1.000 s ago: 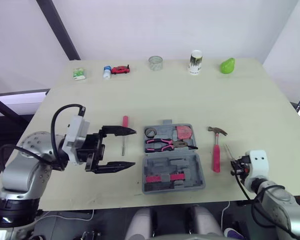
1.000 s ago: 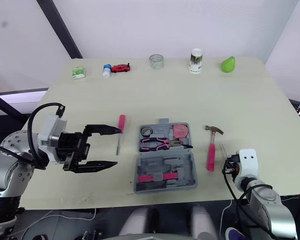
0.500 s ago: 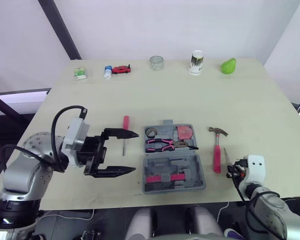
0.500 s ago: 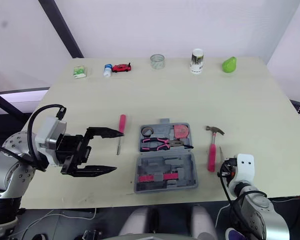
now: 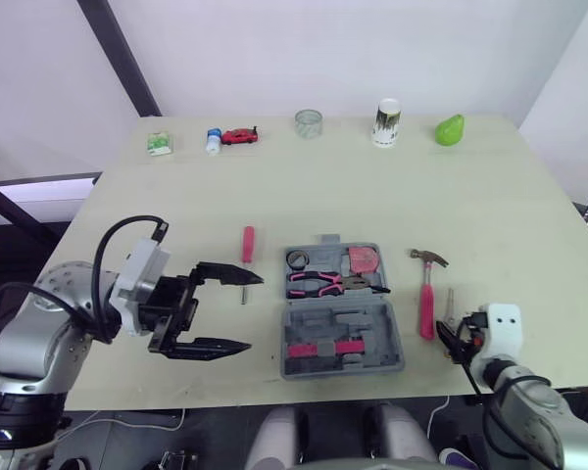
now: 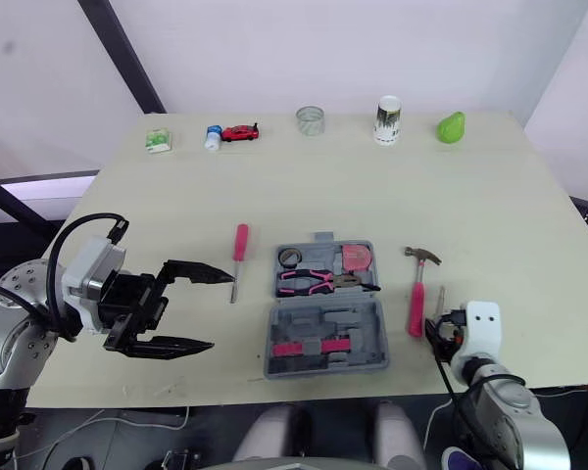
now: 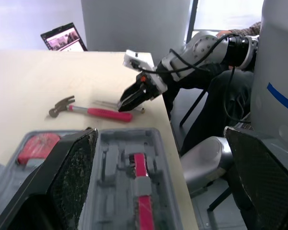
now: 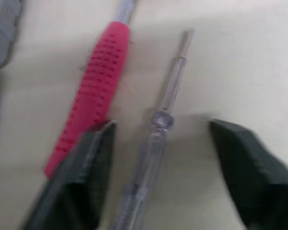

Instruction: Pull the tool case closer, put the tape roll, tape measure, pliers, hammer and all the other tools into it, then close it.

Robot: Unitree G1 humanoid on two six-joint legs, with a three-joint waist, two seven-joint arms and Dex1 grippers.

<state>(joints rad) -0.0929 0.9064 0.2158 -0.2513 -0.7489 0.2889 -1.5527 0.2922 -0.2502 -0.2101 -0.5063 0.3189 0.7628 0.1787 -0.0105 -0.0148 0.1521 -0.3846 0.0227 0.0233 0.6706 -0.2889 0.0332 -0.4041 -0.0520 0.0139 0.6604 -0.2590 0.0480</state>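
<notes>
Left gripper [image 5: 255, 311] has drawn back toward the near table edge over the last second, away from the red screwdriver [image 5: 245, 250] — fingers spread wide, holding nothing. Right gripper [image 8: 161, 125] hangs low with its fingers apart, straddling a clear-handled screwdriver [image 8: 149, 148] that lies just beside the hammer [image 5: 426, 294]; not clamped on either. Tool case [image 5: 372, 338] lies open at the near middle of the table [image 5: 470, 196], between red screwdriver and hammer. Pliers [image 5: 318, 284], tape roll [image 5: 296, 259] and tape measure [image 5: 361, 260] sit in its far half.
</notes>
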